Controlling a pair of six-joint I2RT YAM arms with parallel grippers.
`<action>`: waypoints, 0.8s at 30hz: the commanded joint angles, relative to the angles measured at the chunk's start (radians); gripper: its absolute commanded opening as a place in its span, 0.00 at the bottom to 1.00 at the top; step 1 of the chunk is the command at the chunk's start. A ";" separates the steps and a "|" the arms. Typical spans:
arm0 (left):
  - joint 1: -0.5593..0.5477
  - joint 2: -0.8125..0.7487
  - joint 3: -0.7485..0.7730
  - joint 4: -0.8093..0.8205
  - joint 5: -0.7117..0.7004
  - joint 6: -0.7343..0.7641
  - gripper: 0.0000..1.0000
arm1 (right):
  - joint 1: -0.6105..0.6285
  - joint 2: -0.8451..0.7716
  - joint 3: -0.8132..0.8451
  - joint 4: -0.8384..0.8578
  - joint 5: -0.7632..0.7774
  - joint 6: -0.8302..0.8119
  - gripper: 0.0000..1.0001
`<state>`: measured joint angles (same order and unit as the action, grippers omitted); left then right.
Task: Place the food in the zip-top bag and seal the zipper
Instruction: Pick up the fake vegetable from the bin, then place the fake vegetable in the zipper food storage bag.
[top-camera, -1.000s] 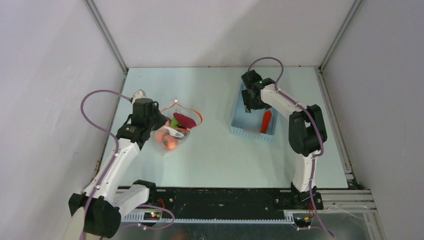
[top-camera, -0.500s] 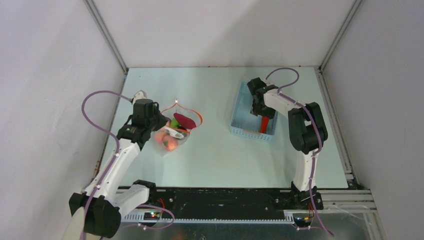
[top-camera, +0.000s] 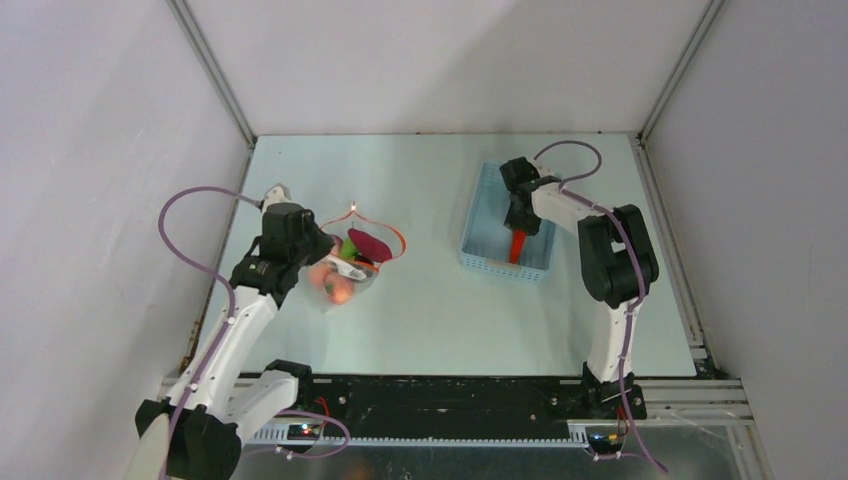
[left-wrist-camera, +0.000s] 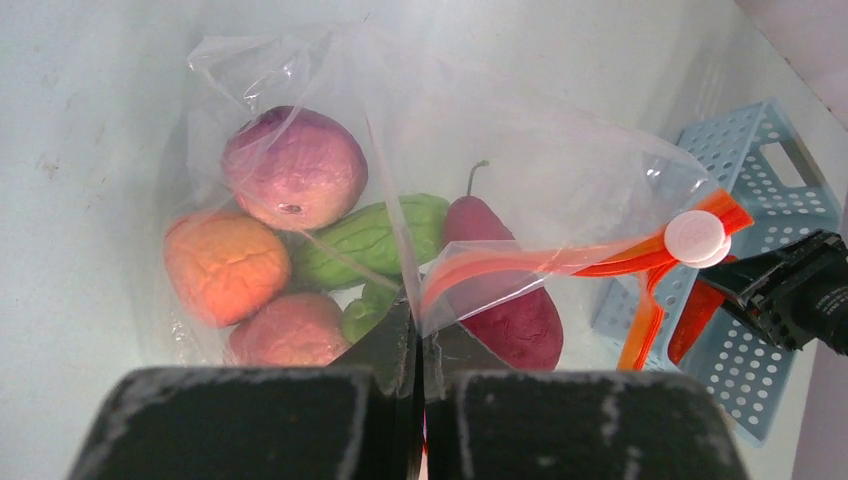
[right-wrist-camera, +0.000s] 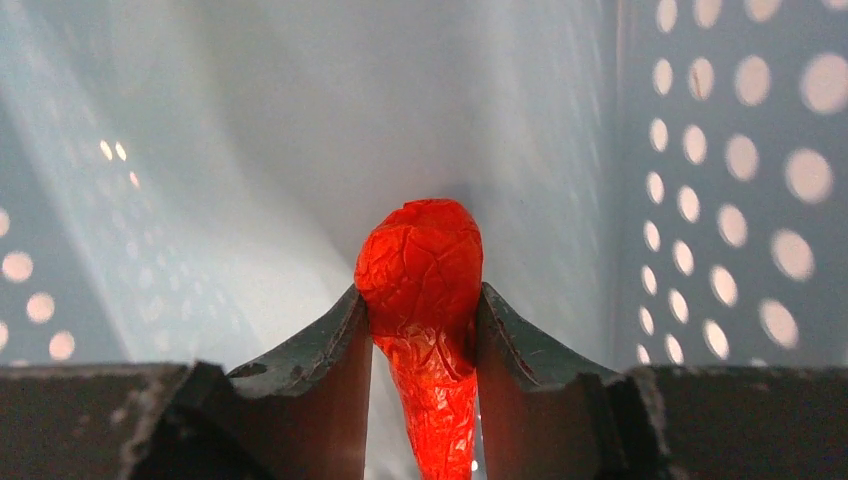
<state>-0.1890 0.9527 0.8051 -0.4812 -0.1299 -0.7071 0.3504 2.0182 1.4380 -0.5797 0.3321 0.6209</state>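
Zip-top bag (top-camera: 347, 272): on bench (top-camera: 430, 315), well left of basket (top-camera: 495, 268), mouth open, several foods inside
Left pincer (left-wrist-camera: 418, 345): clenched on the bag's edge
Right pincer (right-wrist-camera: 422, 325): inside basket, grasping red food (right-wrist-camera: 420, 260)

Soft, even white light over the top view, with only faint shadows under the arms. Left wrist: sheen streaks across the zip-top bag (left-wrist-camera: 480, 130), and the fingers (left-wrist-camera: 250, 420) are blurred up close. Right wrist: the red toy food (right-wrist-camera: 420, 270) glows, nearly overexposed, and the holes in the basket wall (right-wrist-camera: 705, 200) go soft, perhaps out of focus.
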 joint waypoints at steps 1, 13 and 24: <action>0.009 -0.034 -0.007 0.038 0.034 -0.002 0.00 | 0.035 -0.175 -0.056 0.102 0.043 -0.074 0.00; 0.008 -0.041 0.006 0.054 0.147 -0.037 0.00 | 0.420 -0.587 -0.263 0.610 -0.295 -0.411 0.00; 0.008 -0.044 0.021 0.045 0.262 -0.050 0.00 | 0.622 -0.415 -0.264 1.182 -0.449 -0.469 0.03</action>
<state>-0.1883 0.9314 0.7986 -0.4736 0.0586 -0.7353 0.9634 1.5692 1.1759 0.3313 -0.0673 0.1822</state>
